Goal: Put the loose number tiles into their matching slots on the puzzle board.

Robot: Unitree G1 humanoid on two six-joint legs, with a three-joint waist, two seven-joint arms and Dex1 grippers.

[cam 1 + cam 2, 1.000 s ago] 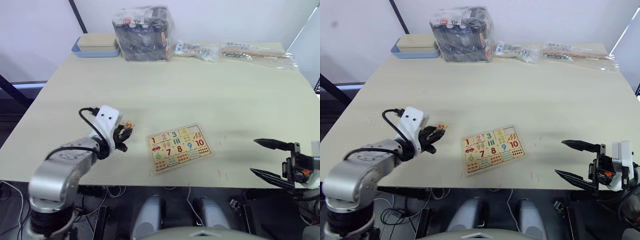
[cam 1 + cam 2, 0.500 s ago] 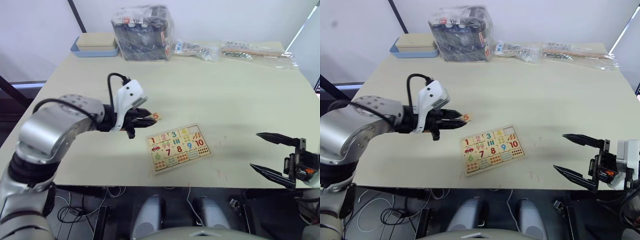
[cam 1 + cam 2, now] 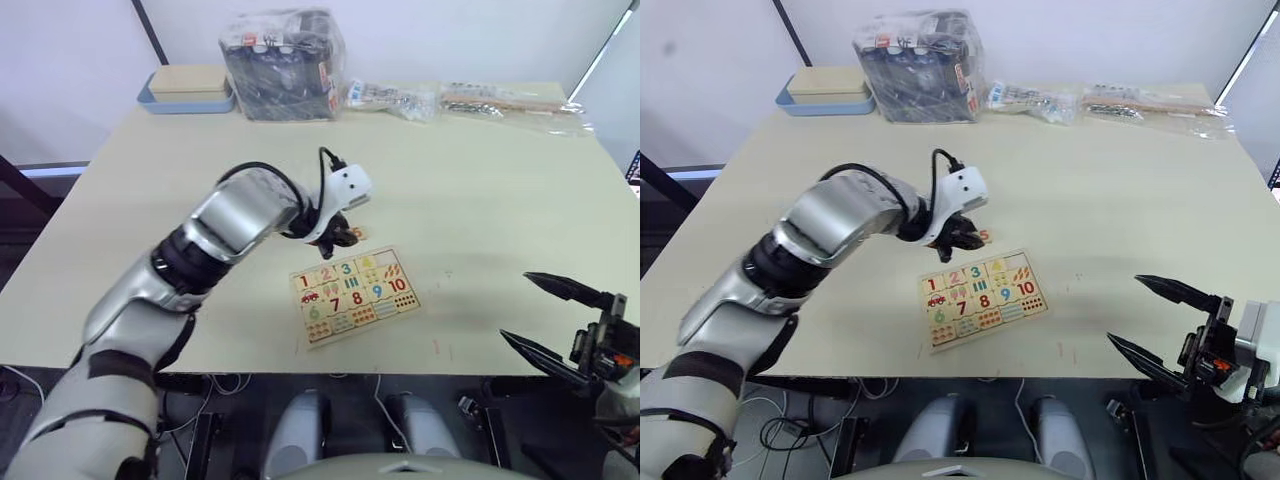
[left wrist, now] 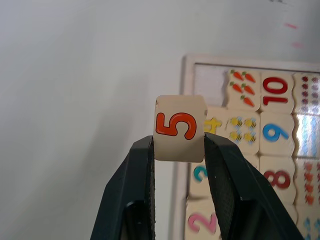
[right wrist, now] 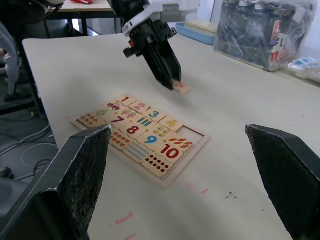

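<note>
**Tile 5 held above the board's far edge**

The left gripper is clamping the tile numbered 5 between its two fingers, the orange numeral facing the wrist camera. In the head views it is holding the tile over the table, just beyond the far edge of the puzzle board.

The board is lying flat near the table's front edge. Tiles 1 to 4 are sitting in its top row; the slot at that row's end, beside the 4, is showing bare wood.

The right gripper is hanging off the table's near right edge, well apart from the board, its fingers spread wide and holding nothing.
</note>
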